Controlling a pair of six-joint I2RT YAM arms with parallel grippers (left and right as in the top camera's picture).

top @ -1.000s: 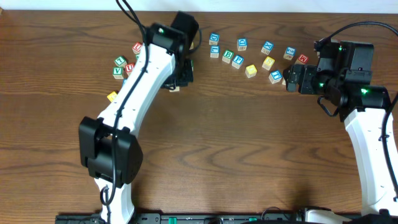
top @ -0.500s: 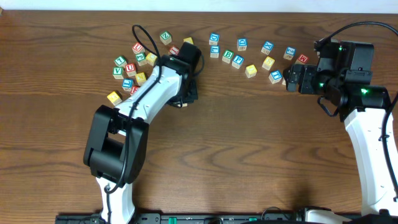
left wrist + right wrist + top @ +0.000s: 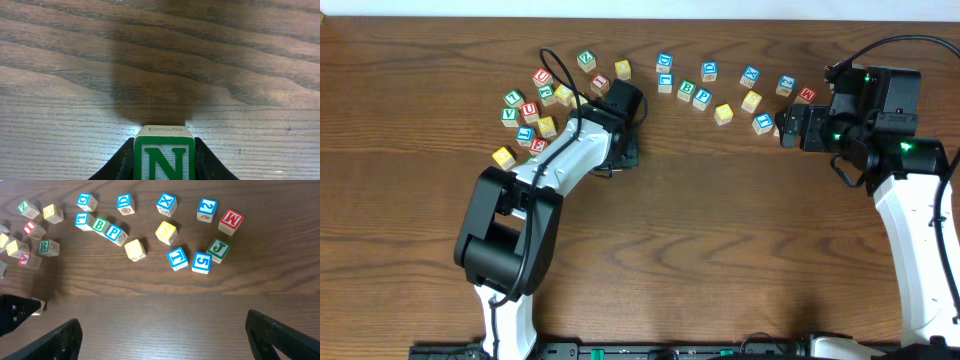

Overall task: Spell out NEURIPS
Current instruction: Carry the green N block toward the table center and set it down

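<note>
My left gripper (image 3: 625,152) is shut on a light wood cube with a green N (image 3: 163,150), held low over bare table; I cannot tell if it touches. In the overhead view my arm hides this cube. A red U cube (image 3: 528,110) lies in the left cluster. A blue P cube (image 3: 703,98) (image 3: 115,232) and a pale yellow cube (image 3: 724,113) (image 3: 135,249) lie in the back row. A green R cube (image 3: 47,246) and a red I cube (image 3: 30,228) show in the right wrist view. My right gripper (image 3: 790,130) (image 3: 162,330) is open and empty.
Several other letter cubes lie along the back: a green B (image 3: 99,225), a blue X (image 3: 166,204), a red M (image 3: 230,221), a green J (image 3: 218,249). A loose yellow cube (image 3: 503,156) lies left of my left arm.
My left arm has come down and toward the front from over the left cluster, carrying the N cube. The right arm has not moved.
</note>
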